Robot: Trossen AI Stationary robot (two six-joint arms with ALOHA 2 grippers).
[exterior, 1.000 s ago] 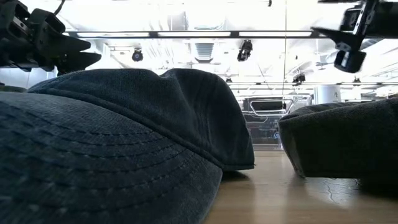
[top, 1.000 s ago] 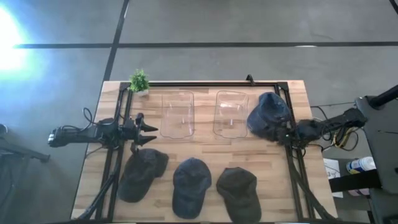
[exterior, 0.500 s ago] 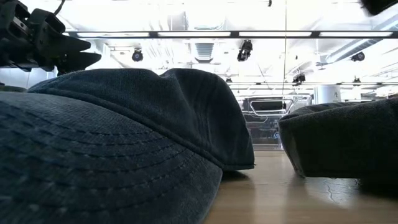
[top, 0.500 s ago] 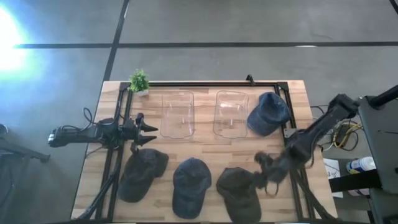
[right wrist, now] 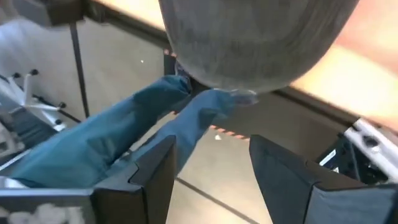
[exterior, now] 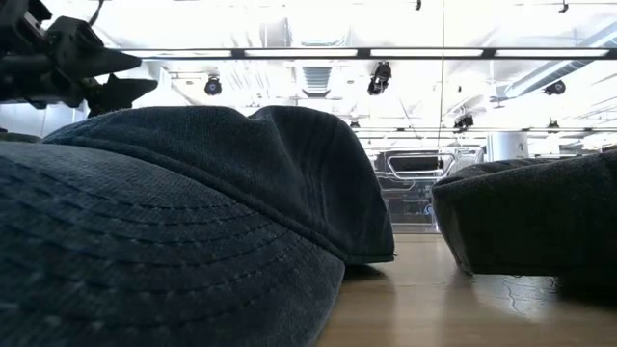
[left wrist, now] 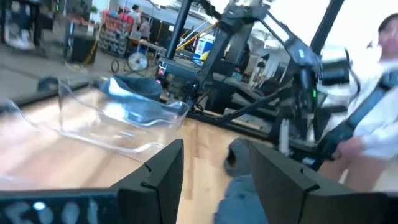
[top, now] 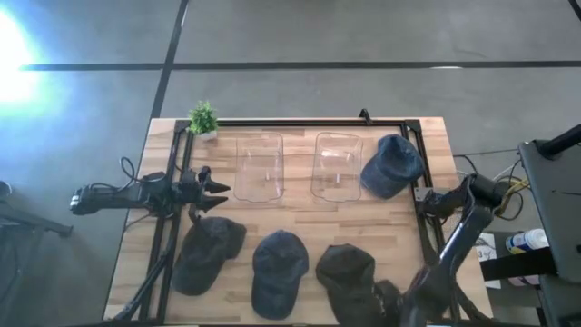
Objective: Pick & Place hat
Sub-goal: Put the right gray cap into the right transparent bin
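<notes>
Three hats lie in a row along the near edge: a dark grey one (top: 207, 252), a blue denim one (top: 277, 271) and a dark olive one (top: 347, 277). Another blue hat (top: 392, 165) rests on the table beside the right clear container (top: 336, 163). My right gripper (top: 381, 300) is open and hangs low at the olive hat's right side. In the right wrist view (right wrist: 211, 146) the hat's brim lies just beyond the fingers, apart from them. My left gripper (top: 218, 195) (left wrist: 214, 149) waits open near the left clear container (top: 259, 166).
A small potted plant (top: 203, 119) stands at the far left corner. Black frame rails (top: 427, 245) run along both sides of the table. Blue cloth (right wrist: 112, 137) shows past the near edge in the right wrist view. A person's white sleeve (left wrist: 373, 118) appears beyond the table.
My right gripper has left the blue hat by the right container and swung fast toward the table's near edge, ending low beside the olive hat. The blue hat stays flat where it was. My left arm has kept still.
</notes>
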